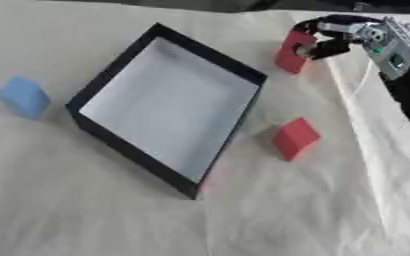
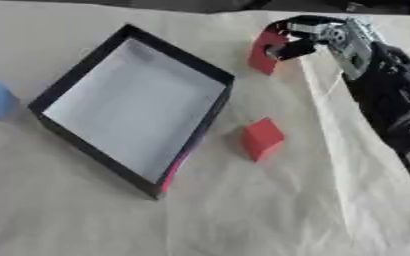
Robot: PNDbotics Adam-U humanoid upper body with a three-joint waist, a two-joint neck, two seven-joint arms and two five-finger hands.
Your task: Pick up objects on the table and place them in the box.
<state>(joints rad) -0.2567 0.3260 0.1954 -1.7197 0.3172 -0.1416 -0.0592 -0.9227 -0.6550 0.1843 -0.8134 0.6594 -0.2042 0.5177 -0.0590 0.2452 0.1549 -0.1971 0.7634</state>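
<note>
Right hand (image 1: 331, 42) open at far red block (image 1: 292, 52); looks light, rigid, flat-faced; pinch opposite faces. Box (image 1: 121, 62) empty.

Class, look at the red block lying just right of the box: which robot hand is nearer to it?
Right. The right robot hand is beyond the red block, toward the table's far edge, open at another red piece. The left robot hand shows in neither view.
</note>
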